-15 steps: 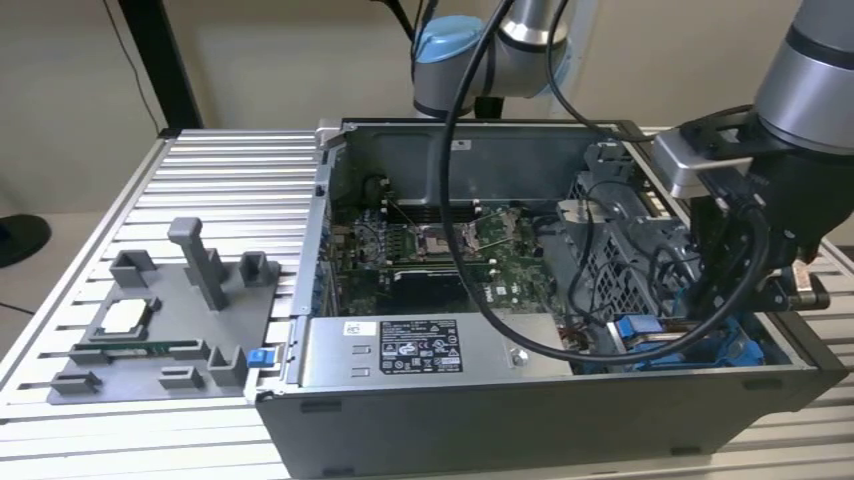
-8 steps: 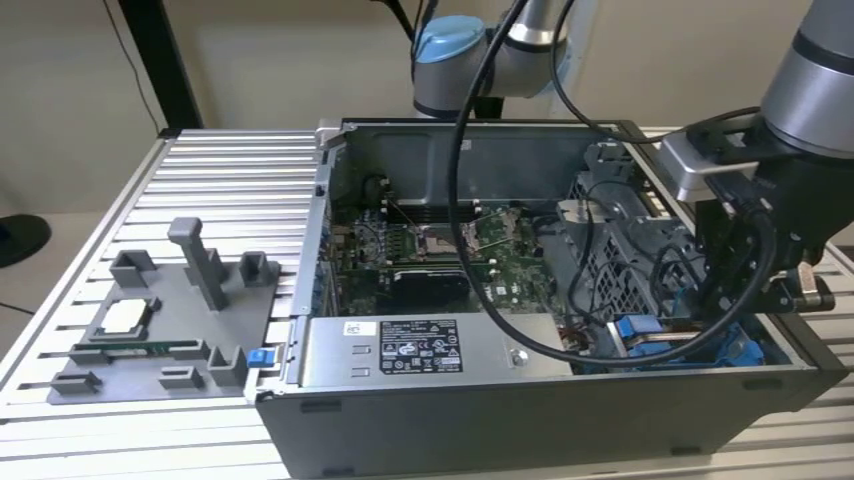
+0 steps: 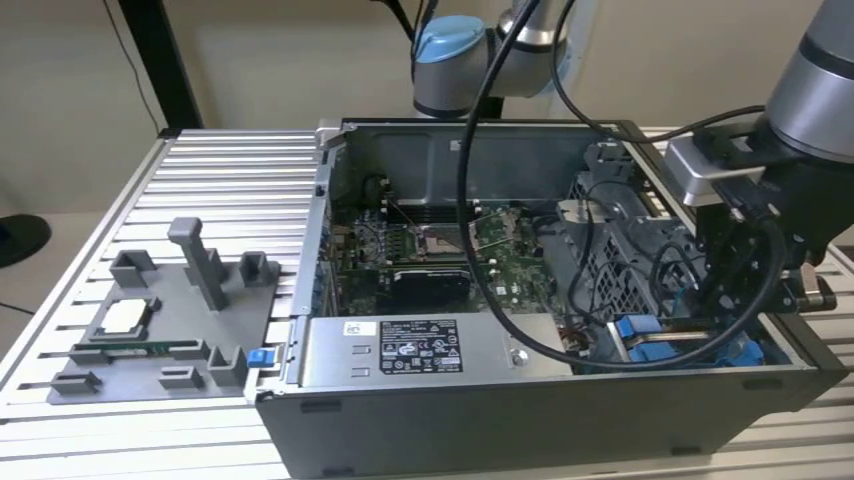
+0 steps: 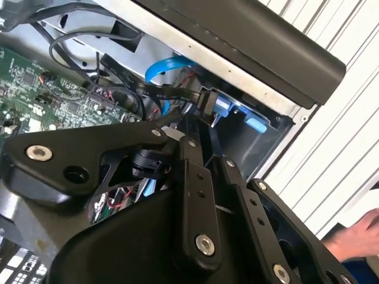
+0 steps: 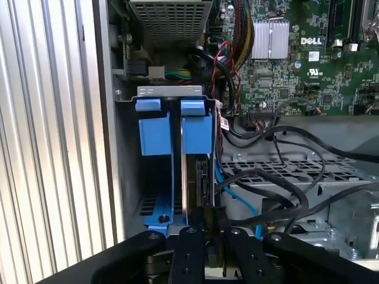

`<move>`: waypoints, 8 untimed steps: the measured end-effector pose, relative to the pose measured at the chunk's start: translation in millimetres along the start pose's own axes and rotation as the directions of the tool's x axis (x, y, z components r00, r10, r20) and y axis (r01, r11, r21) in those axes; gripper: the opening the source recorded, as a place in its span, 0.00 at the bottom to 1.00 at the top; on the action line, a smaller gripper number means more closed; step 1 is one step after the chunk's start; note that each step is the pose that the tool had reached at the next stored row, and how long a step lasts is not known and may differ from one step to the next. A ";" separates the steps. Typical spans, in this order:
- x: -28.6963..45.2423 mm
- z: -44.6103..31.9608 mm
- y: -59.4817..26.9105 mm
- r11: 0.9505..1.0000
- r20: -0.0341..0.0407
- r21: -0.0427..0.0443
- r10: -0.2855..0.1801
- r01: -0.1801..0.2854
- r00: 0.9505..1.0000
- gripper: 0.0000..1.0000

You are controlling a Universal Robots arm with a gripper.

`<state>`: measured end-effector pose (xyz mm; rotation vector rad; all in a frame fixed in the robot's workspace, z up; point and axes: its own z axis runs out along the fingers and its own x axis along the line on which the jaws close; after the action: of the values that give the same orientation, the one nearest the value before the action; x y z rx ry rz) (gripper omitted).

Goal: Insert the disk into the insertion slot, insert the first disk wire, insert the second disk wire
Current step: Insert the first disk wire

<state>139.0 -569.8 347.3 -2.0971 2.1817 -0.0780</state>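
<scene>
Standing by the bench (image 3: 214, 180), I saw in the exterior view that the computer case (image 3: 534, 400) lay on its side with its open face up, surely so the arm (image 3: 814, 90) could come at the insides from above. The arm reached down into the corner of the case at the exterior view's right, where the blue rails of the insertion slot (image 3: 638, 333) showed. A grey fixture tray (image 3: 147, 330) sat well apart at the exterior view's left, which I'd guess kept loose parts out of the arm's way

In the second wrist view the gripper (image 4: 201, 148) hung low inside the case, its black linkage in the foreground. Just beyond it a black wire (image 4: 177, 92) ran to a connector (image 4: 206, 100) beside a blue part of the bay, and a blue wire (image 4: 169, 65) looped behind. I could not tell how wide the gripper stood, nor whether it had hold of anything. A person's hand (image 4: 355, 236) showed outside the case wall, near the work but clear of it

In the first wrist view the disk (image 5: 198, 177) stood edge-on in the slot, against one blue rail and directly ahead of the gripper. It looked seated between the rails, which would hold it square for its wires. More cabling (image 5: 266, 177) draped over the perforated metal cage (image 5: 308, 168) beside it, and I could not make out whether any of it was plugged into the disk
</scene>
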 end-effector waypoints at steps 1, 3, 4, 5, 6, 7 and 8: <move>0.1 0.5 0.1 1.000 0.001 0.000 -0.008 0.008 1.000 0.00; 0.1 1.2 0.1 1.000 0.003 -0.001 -0.027 0.027 1.000 0.00; 0.1 1.7 0.1 1.000 0.003 -0.001 -0.028 0.028 1.000 0.00; 0.1 2.3 0.2 1.000 0.004 -0.001 -0.028 0.028 1.000 0.00; 0.2 2.5 0.2 1.000 0.004 -0.001 -0.028 0.028 1.000 0.00; 0.2 2.9 0.3 1.000 0.005 -0.001 -0.028 0.028 1.000 0.00; 0.2 3.2 0.3 1.000 0.006 -0.001 -0.028 0.028 1.000 0.00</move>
<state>139.1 -569.9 344.1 -2.1262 2.1501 -0.0732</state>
